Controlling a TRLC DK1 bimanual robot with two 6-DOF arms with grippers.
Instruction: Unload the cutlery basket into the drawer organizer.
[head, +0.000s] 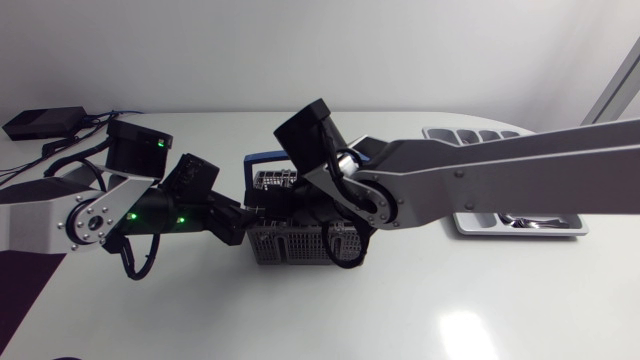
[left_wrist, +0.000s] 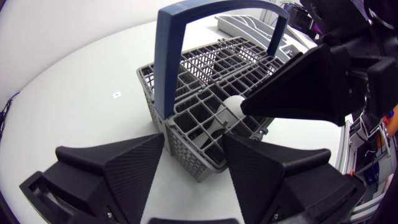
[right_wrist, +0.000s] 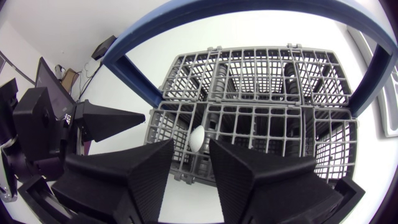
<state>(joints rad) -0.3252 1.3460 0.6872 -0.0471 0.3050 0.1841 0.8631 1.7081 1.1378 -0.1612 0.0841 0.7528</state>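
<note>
Right claw (right_wrist: 191, 150) part-open above white tip (right_wrist: 196, 138), left claw (left_wrist: 193, 143) open astride basket (left_wrist: 190, 159) corner, perhaps touching.

Basket (head: 285, 246) mostly hidden under right arm (head: 480, 180); white utensil (right_wrist: 196, 138) type unclear.

The cutlery basket (head: 290, 245), grey plastic mesh with an arched blue handle (left_wrist: 171, 62), stands upright at the middle of the table (head: 450, 300). A white rounded utensil end (right_wrist: 196, 138) sits in one end compartment. The grey drawer organizer (head: 480, 224) lies flat near the table's right edge, holding metal cutlery (head: 535, 221).
</note>
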